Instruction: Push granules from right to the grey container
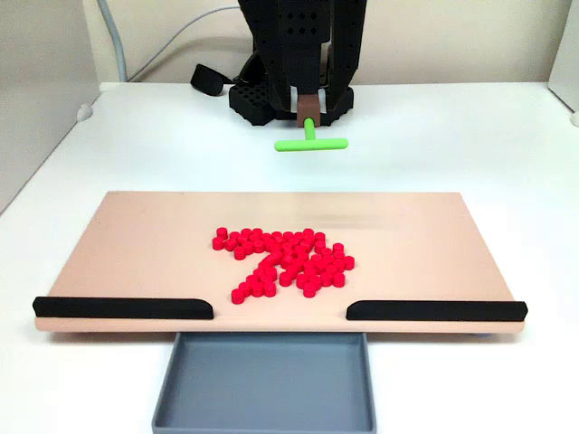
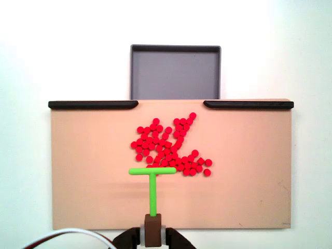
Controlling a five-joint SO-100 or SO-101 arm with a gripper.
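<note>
No text, label, brand, number or sign can be read in either fixed view; every surface that is shown is seen unmarked.

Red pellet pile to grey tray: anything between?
Bare beige board, then the gap between two black strips, seen in both fixed views; red pellets, grey tray.

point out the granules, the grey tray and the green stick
granules (image 2: 168,148): a fixed view, middle of the red pile
grey tray (image 1: 264,384): a fixed view, bare flat bottom
green stick (image 2: 153,193): a fixed view, on the long stem below the crossbar
</note>
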